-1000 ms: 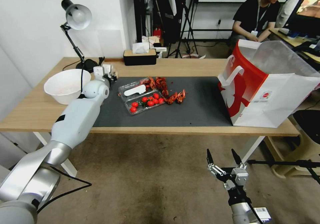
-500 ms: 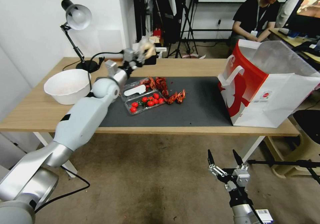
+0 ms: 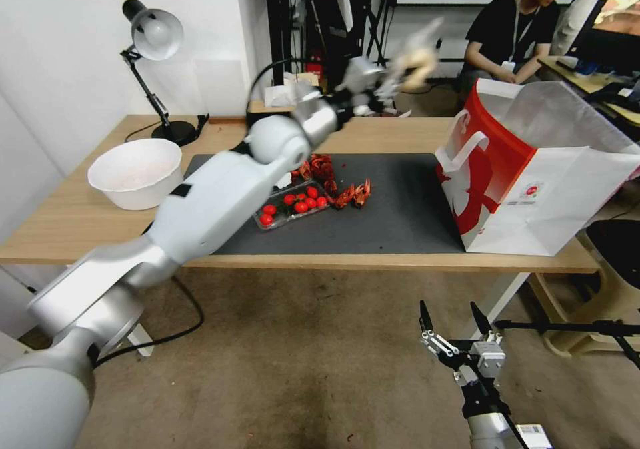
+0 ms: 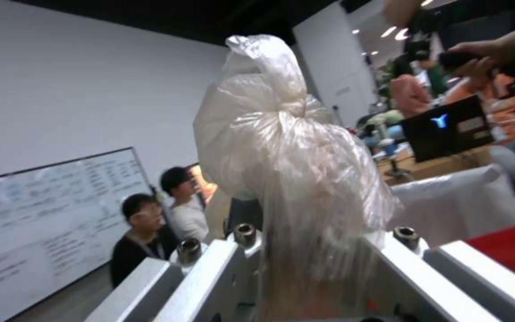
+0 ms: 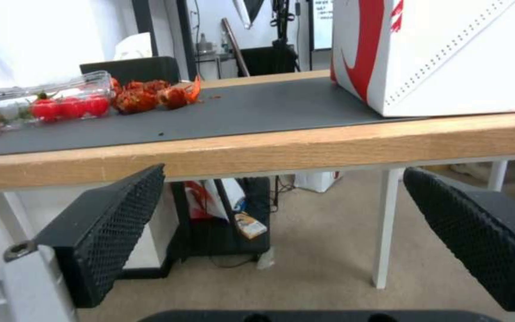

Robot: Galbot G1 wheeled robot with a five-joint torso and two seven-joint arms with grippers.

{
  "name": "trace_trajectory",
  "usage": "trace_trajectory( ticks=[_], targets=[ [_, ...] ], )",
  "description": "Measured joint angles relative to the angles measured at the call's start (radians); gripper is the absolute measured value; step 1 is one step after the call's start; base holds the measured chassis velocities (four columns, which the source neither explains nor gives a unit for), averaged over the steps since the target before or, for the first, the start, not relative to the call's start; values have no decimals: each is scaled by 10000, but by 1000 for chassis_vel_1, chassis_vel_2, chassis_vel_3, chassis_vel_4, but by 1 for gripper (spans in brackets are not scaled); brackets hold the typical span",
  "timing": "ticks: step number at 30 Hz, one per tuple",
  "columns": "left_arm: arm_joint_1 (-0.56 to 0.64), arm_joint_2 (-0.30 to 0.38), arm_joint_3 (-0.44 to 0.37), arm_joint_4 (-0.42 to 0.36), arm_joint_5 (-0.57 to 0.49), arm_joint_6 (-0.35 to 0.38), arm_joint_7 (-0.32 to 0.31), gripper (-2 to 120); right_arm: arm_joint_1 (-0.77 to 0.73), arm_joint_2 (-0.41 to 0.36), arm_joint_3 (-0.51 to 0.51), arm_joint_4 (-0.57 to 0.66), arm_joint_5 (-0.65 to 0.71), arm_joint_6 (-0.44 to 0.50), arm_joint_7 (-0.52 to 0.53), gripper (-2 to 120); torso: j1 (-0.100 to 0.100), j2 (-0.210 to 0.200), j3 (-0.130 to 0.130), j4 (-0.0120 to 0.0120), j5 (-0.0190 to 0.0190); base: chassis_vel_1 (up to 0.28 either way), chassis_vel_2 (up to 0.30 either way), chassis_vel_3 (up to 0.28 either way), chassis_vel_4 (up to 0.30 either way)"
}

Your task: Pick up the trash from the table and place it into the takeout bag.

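My left gripper (image 3: 395,75) is raised above the table's (image 3: 373,260) far side, just left of the takeout bag's (image 3: 533,169) open top. It is shut on a piece of trash, a small knotted clear plastic bag (image 3: 417,59). In the left wrist view that small bag (image 4: 287,147) sticks up from between the fingers (image 4: 210,268), with the takeout bag's white rim (image 4: 466,201) close behind. The takeout bag stands upright at the right end of the dark mat (image 3: 400,215). My right gripper (image 3: 455,322) hangs open below the table's front edge, holding nothing.
A clear tray of cherry tomatoes (image 3: 293,205) and red crayfish shells (image 3: 333,182) lie mid-mat. A white bowl (image 3: 135,172) and a desk lamp (image 3: 153,32) stand at the left end. The right wrist view shows the table edge (image 5: 305,147) above the open fingers (image 5: 120,223).
My left arm has swung up and right from near the white bowl, across the mat toward the takeout bag's top, carrying the small bag. The right arm has barely moved.
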Motion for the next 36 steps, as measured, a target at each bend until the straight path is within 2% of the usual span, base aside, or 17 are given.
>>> trace_trajectory(
  ticks=[2, 4, 9, 16, 21, 25, 36],
  targets=[
    [-27, -78, 36, 25, 0, 17, 0, 5, -10, 10, 2, -3, -6, 10, -1, 100, 1, 0, 0, 0, 0, 0, 0, 0, 0],
    [-216, -553, 299, 296, 43, 70, 0, 5, -75, 81, 21, -43, -52, 97, -12, 100, 1, -1, 1, 1, -1, 0, 0, 0, 0],
    [-517, -1008, 793, 681, 75, 111, -27, 5, -88, 182, 24, -127, -95, 156, -25, 100, 0, -1, 1, 2, -1, 0, 0, 0, 0],
    [-1121, -1861, 1277, 1746, 339, 137, -214, 5, -81, 333, -42, -167, -219, 190, -36, 100, 0, -1, 0, 2, -3, 0, 0, 0, 0],
    [-1356, -2113, 1496, 2093, 645, 340, -324, 5, -75, 346, -44, -199, -230, 195, -37, 100, 1, -1, 1, 1, -2, 0, 0, 0, 0],
    [-1481, -2343, 1561, 2308, 1254, 678, -732, 5, -32, 380, -48, -286, -248, 201, -39, 100, 1, -1, 1, 1, -3, 0, 0, 0, 0],
    [-1539, -2533, 1666, 2593, 1478, 675, -763, 5, 25, 364, -35, -447, -257, 210, -41, 100, 1, -1, 1, 2, -3, 0, 0, 0, 0]
  ],
)
